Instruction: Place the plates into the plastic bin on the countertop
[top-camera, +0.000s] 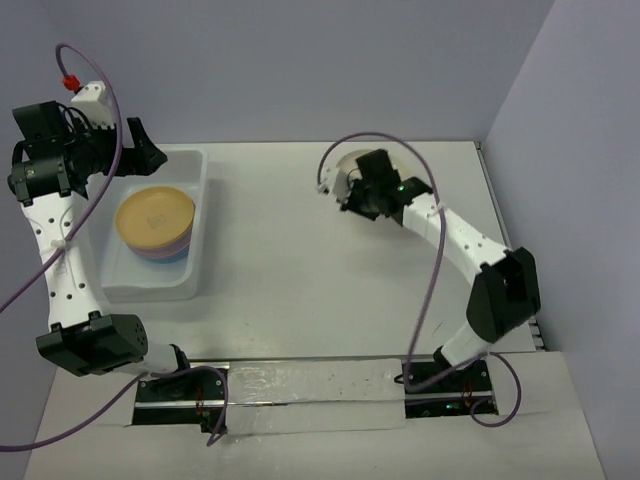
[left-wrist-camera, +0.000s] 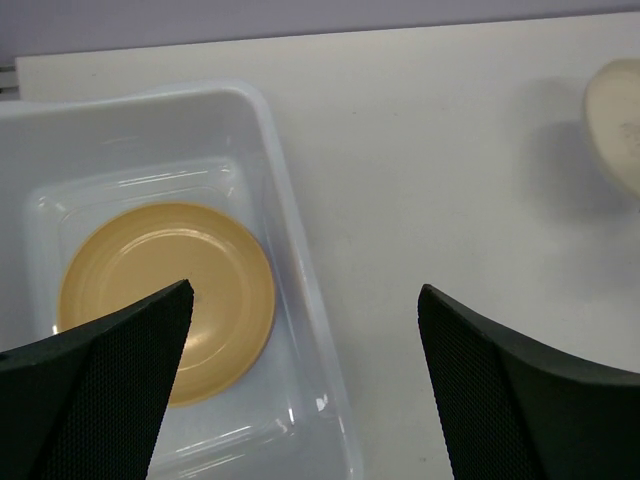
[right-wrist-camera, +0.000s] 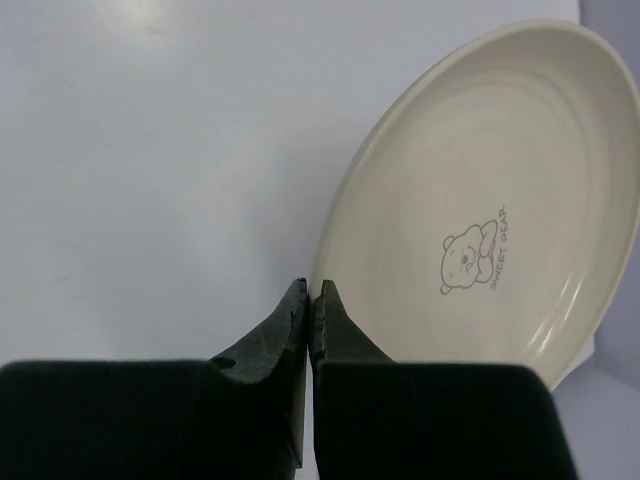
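The plastic bin (top-camera: 150, 292) stands at the left on the countertop (top-camera: 300, 260). It holds a stack of plates with an orange-yellow one (top-camera: 155, 218) on top and pink and blue edges under it. My left gripper (top-camera: 140, 150) is open and empty above the bin's far right corner; its wrist view shows the orange-yellow plate (left-wrist-camera: 165, 290) and the bin's rim (left-wrist-camera: 300, 270) below the gripper (left-wrist-camera: 305, 390). My right gripper (top-camera: 358, 190) is shut on the rim of a cream plate (right-wrist-camera: 480, 210), which is tilted up off the counter. The pinch shows in the right wrist view (right-wrist-camera: 311, 300).
The cream plate also shows far right in the left wrist view (left-wrist-camera: 615, 120). Walls close the counter at the back and the right. A strip of clear plastic (top-camera: 300, 395) lies between the arm bases.
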